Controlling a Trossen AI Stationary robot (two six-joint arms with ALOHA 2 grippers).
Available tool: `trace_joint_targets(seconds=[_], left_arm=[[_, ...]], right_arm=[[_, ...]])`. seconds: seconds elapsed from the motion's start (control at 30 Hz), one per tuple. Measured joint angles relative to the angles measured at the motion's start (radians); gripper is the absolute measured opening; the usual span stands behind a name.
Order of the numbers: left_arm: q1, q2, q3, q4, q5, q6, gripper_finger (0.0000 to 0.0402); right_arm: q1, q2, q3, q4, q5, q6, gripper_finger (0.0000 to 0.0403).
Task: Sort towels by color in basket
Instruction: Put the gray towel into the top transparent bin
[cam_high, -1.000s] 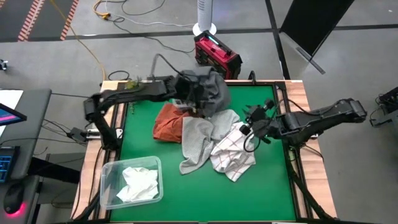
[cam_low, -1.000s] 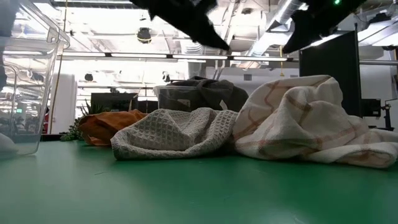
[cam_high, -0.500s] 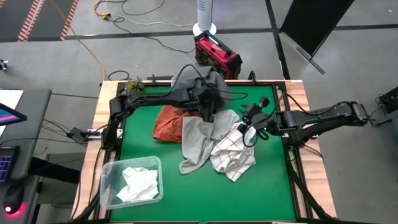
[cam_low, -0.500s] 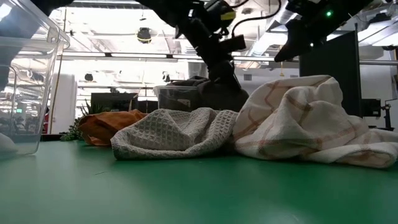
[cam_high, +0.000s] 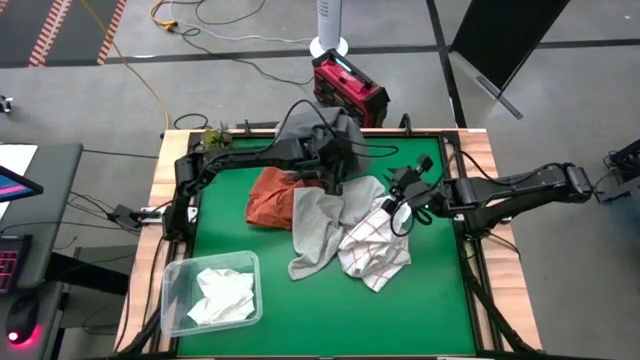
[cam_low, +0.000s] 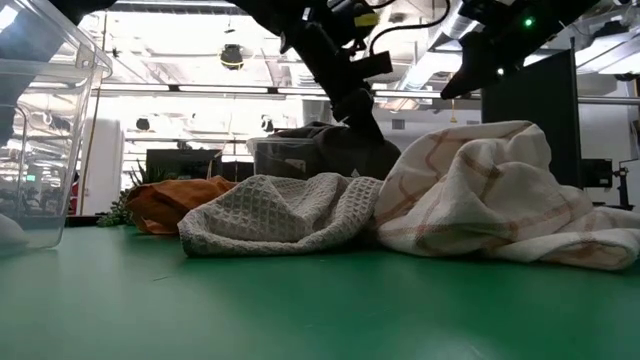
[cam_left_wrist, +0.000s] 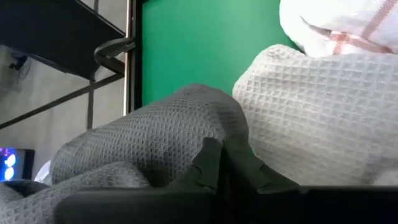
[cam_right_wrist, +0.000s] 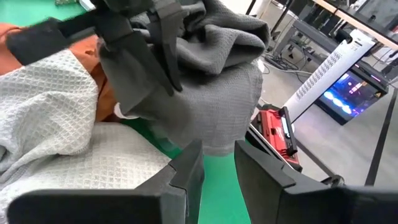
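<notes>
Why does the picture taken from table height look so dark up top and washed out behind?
Low view: bright ceiling lights backlight it, so both arms read as silhouettes and the plastic bin glares. Left wrist view: the nearest dark grey towel blurs. High view: evenly lit.

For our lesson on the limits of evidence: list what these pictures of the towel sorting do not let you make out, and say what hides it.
- Left gripper, high view: whether it pinches the dark grey towel; the arm covers it.
- Far container, low view: its contents; the light grey towel blocks it.
- Clear bin, low view: cut off at the picture's edge.
- Rust towel, high view: partly buried under the pile.
</notes>
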Motion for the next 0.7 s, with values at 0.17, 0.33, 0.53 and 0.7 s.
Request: trace_joint_targets(seconds=[0.17, 0.33, 0.53, 0.7], left_arm=[[-0.004, -0.015, -0.001, 0.001, 0.001, 0.000, 0.0003], [-0.005, -0.052, -0.001, 0.001, 0.002, -0.002, 0.0002], [-0.004, -0.129, -0.001, -0.004, -0.060, -0.006, 0.0001], [-0.004, -0.197, -0.001, -0.017, -0.303, 0.007, 0.0001]], right_arm=[[0.000, 0.000, 0.000, 0.000, 0.000, -0.007, 0.0127], [0.000, 0.000, 0.000, 0.000, 0.000, -0.007, 0.0127], [0.000, 0.000, 0.000, -0.001, 0.000, -0.008, 0.0127], [0.000, 0.000, 0.000, -0.001, 0.000, -0.008, 0.0127]])
